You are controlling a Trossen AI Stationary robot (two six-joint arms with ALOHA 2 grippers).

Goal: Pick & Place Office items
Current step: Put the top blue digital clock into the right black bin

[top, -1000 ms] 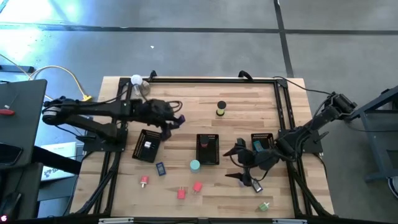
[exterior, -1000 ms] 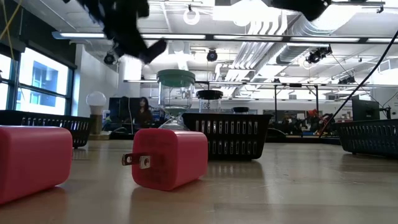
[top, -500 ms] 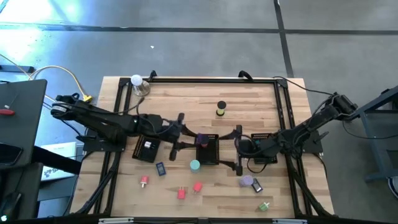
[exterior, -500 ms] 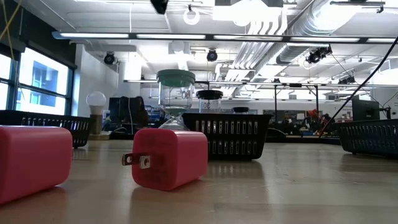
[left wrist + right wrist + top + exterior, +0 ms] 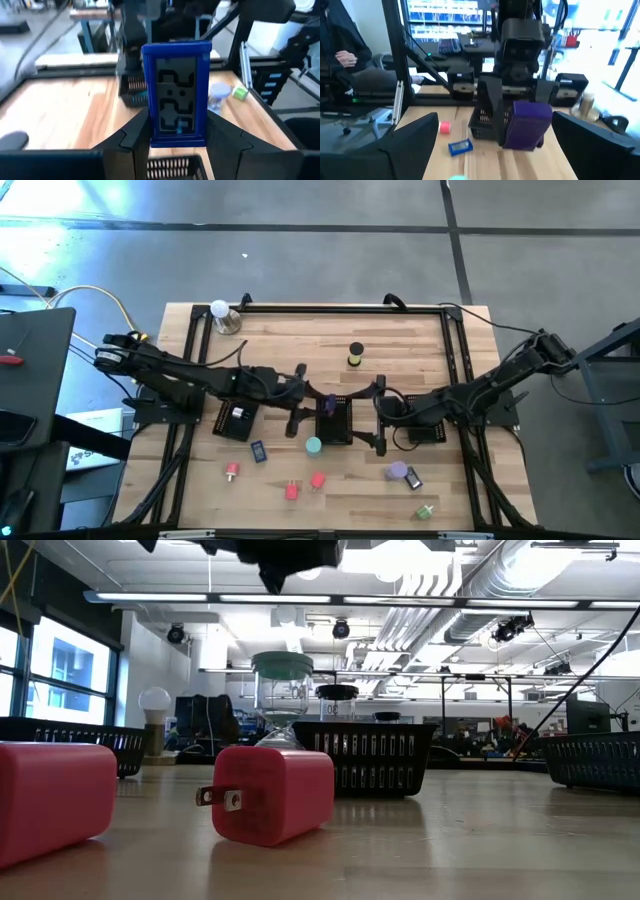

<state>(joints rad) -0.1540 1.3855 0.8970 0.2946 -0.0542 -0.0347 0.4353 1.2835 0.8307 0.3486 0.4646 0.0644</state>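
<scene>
My left gripper (image 5: 312,400) reaches from the table's left over the middle black mesh tray (image 5: 345,435) and is shut on a dark blue rectangle (image 5: 176,95) with a display face. My right gripper (image 5: 381,415) hovers open just right of that tray, facing the left gripper. In the right wrist view the held rectangle (image 5: 527,125) looks purple. Lying on the table are a teal roll (image 5: 313,445), another blue rectangle (image 5: 258,450), red and pink blocks (image 5: 291,490) (image 5: 318,479) (image 5: 232,471), a purple roll (image 5: 396,471), a green bit (image 5: 424,511) and a black cylinder (image 5: 356,356). My left gripper pinches the blue rectangle between its two fingers (image 5: 132,142), which sit on the two long side edges near its lower end (image 5: 150,135). The fingers come from the table's left. The rectangle stands out beyond the fingertips, lifted clear above the middle tray.
Black mesh trays sit at the left (image 5: 235,418) and right (image 5: 425,425) of the middle one. A white ball on a metal base (image 5: 220,310) stands at the far left corner. Two pink plug blocks (image 5: 270,795) (image 5: 50,800) fill the low view's foreground.
My left gripper has carried the blue rectangle from above the left tray toward the table's right, to over the middle tray. My right gripper has drawn away from the near right area toward the middle tray, and the purple roll now shows lying on the table there.
</scene>
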